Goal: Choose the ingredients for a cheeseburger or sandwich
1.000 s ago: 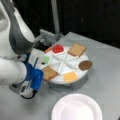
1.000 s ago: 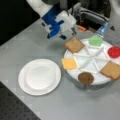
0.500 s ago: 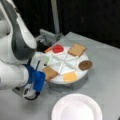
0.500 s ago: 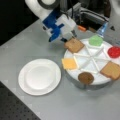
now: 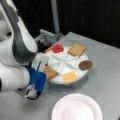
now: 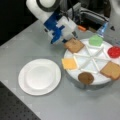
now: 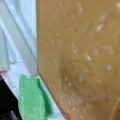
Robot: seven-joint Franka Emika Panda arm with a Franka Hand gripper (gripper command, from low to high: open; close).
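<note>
The gripper (image 6: 71,37) had come down from where it hung a second before and sat low over the near bread slice (image 6: 74,45) at the rim of the divided tray (image 6: 82,80); in a front view the arm's blue-and-white wrist covered the fingers, so I cannot tell whether they were apart or closed on the slice. In the wrist view the bread slice (image 7: 80,57) filled almost the whole frame, which I take to mean the hand was right on top of it and that bread was the piece being chosen. Just beyond the hand lay the green lettuce (image 6: 95,40), seen also beside the slice at the wrist (image 7: 31,100). Further out on the tray were the cheese square (image 6: 69,63), the brown patty (image 6: 85,77), the red tomato (image 6: 114,51) and a second bread slice (image 6: 111,70), all apparently still in their compartments. Away from the hand, the white plate (image 6: 39,76) held nothing, so no stack had been started.
</note>
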